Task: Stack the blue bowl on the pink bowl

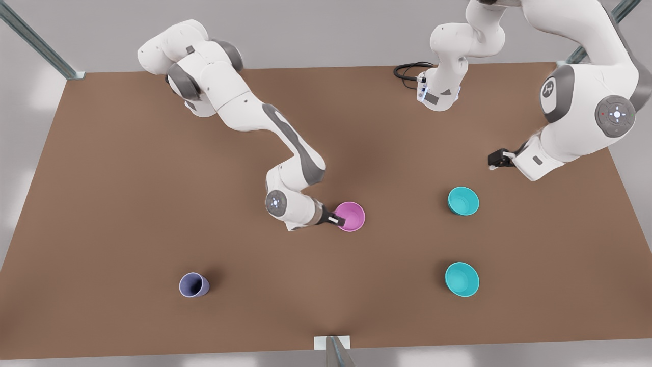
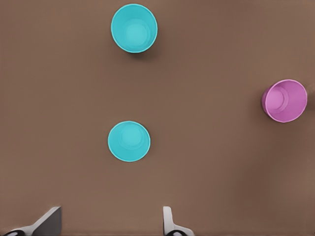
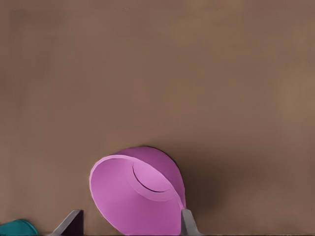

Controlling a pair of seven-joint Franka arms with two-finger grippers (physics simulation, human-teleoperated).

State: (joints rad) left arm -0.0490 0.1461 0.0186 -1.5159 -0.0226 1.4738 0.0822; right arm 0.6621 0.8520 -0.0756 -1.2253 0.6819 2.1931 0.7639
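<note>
Found the pink bowl (image 1: pixel 351 216) upright near the middle of the brown bench (image 1: pixel 127 204). Saw the right gripper (image 1: pixel 340 220) low at that bowl's edge on the front view's left, on the arm reaching in from the far left. In the right wrist view, saw its fingers (image 3: pixel 189 223) spread wide with the bowl's wall between them, one finger against the wall and the other just clear of it. Holding nothing.

Noted the blue bowl (image 1: pixel 463 200) upright, well apart from the pink one, toward the front view's right. Spotted a look-alike teal bowl (image 1: pixel 462 279) nearer the camera, in line with it. Could not tell which of the two was meant, so took the far one.

Saw the left gripper (image 1: pixel 493 162) raised above the bench, beyond the blue bowl on the far right, waiting. In the left wrist view, saw its fingers (image 2: pixel 167 219) wide apart and holding nothing.

Noted a greyish-lavender cup (image 1: pixel 193 285) at the near left, well apart from everything else.
</note>
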